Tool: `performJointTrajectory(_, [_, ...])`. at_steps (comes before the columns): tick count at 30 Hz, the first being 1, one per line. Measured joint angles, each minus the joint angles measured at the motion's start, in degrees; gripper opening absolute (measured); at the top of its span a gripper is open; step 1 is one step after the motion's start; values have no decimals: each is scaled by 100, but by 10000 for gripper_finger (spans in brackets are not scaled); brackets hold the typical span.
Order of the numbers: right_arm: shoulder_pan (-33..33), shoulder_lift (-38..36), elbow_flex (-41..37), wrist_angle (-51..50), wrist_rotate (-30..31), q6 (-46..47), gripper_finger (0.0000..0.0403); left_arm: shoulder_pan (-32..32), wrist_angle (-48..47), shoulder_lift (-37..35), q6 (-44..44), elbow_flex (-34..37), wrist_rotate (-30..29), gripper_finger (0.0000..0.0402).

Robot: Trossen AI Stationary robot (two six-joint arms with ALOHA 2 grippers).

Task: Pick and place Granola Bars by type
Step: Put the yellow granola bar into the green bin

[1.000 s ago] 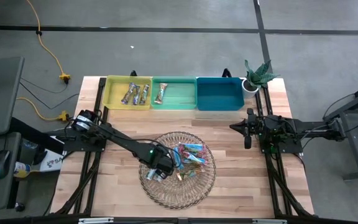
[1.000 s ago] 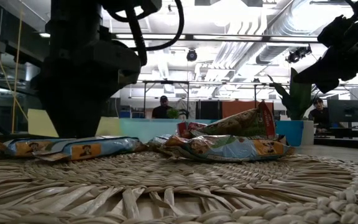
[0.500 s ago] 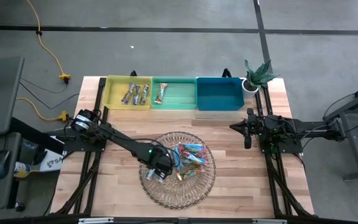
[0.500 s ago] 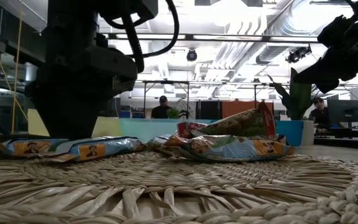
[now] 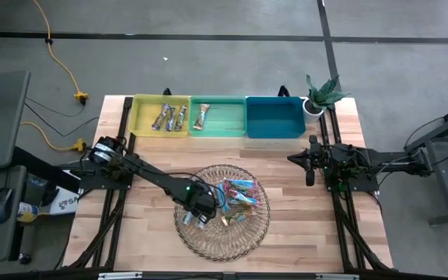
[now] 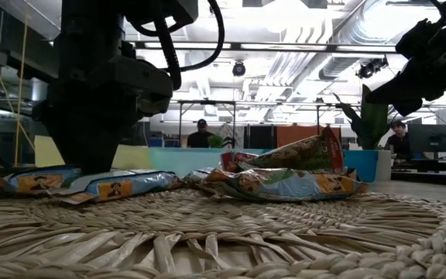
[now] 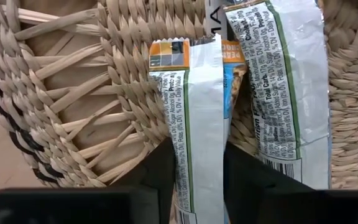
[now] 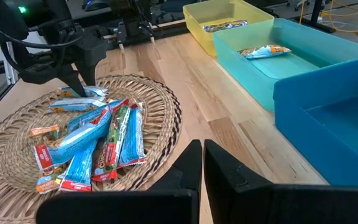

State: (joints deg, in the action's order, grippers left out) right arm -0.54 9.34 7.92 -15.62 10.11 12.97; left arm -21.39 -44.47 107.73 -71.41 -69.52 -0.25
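Left pincer [image 7: 194, 177] grasping a glossy white, green-edged flat granola bar [image 7: 197, 118] on a coarse woven wicker tray [image 7: 73, 93]; right pincer [image 8: 202, 163] clenched, empty.

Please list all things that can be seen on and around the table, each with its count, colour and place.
Wicker tray: one, tan, front middle of the table.
Granola bars in the tray: a pile, exact count unclear; light blue-white and teal-pink wrappers.
Yellow bin: one, back left; three brown-silver bars inside.
Green bin: one, back middle; one bar inside.
Blue bin: one, back right; nothing seen inside.
Potted plant: one, green in a white pot, back right corner.
Yellow cables: two, on the floor to the left.
People: two, far behind in the room.
Left gripper: over the tray's left part, fingers on either side of a blue-white bar.
Right gripper: shut, at the right side of the table, waiting.
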Motion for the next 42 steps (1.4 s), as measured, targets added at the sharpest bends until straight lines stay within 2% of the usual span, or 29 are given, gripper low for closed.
performJointTrajectory(5, [-2, 0, 0, 0, 0, 0, 0, 0, -158, -255, 104, 30, -67, 98])
performJointTrajectory(12, [-2, 4, 0, 2, 0, 0, 0, 85, -146, -1251, 887, 20, -569, 98])
performJointTrajectory(17, [-1, 4, 0, -3, 0, 0, 0, 114, 494, -2148, 2061, 17, -913, 98])
performJointTrajectory(23, [-1, 2, 0, -1, 0, 0, 0, 128, 1677, -3176, 3827, 15, -885, 98])
performJointTrajectory(28, [0, 2, 0, -2, 0, 0, 0, 453, 2474, -3881, 4611, 11, -387, 98])
performJointTrajectory(32, [0, 2, 0, 0, 0, 0, 0, 949, 3117, -4238, 5071, 10, 156, 98])
performJointTrajectory(35, [-1, 2, 0, 8, 0, 0, 0, 1483, 3465, -4359, 5225, 4, 750, 98])
performJointTrajectory(40, [0, 3, 0, -1, 0, 0, 0, 2442, 4204, -4327, 5145, 6, 2121, 98])
performJointTrajectory(42, [-2, 1, 0, 2, 0, 0, 0, 2762, 4432, -4294, 5060, 4, 2420, 98])
